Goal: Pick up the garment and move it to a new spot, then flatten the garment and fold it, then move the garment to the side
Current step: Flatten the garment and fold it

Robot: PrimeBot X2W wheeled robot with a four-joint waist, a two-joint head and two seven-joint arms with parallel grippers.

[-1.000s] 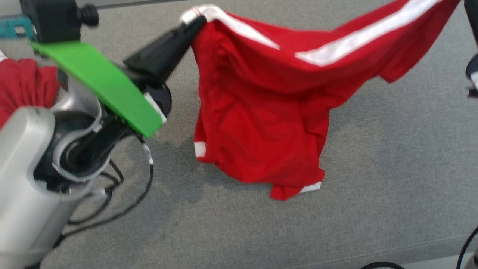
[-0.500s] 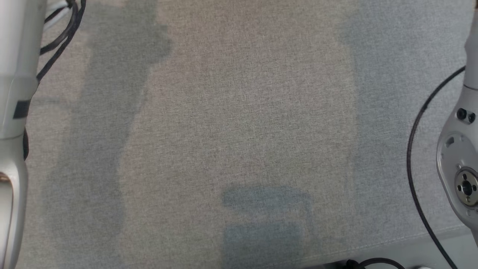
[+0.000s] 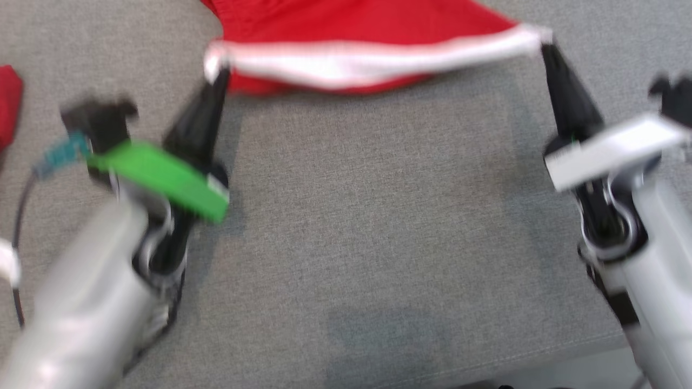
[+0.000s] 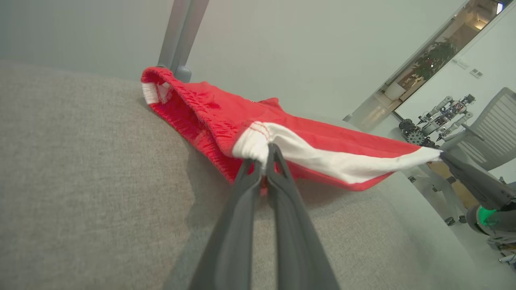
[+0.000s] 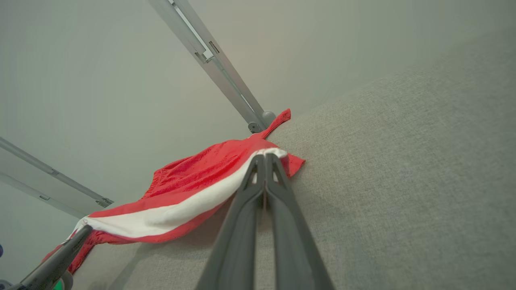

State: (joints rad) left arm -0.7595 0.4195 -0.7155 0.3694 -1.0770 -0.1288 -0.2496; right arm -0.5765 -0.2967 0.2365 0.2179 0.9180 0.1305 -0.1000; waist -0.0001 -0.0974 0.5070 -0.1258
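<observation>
- Far left edge of the head view: a second red cloth [image 3: 8,108], well apart from the work and no part of the hold.
- Upper left of centre: left gripper [image 3: 218,75], fingers pressed together, clamped on the left end of the white band [image 3: 367,59] of the garment [image 3: 351,21].
- Top centre: garment stretched between both grips, white band nearest the lower side, red body trailing toward the top edge. Judging by the wrist views, resting farther out on the grey cushion [image 3: 378,216].
- Handles as light, soft and limp: sags slightly mid-span, no stiffness of its own, likely to crumple once slack. Not fragile, but thin enough to slip from a shallow pinch.
- Best taken at the band's two ends, on the seemingly thicker hem, as gripped now.
- Long axis left to right across the frame, along the band, right end a little higher in the picture than the left.
- Upper right: right gripper [image 3: 543,46], fingers together, pinched on the band's right end.
</observation>
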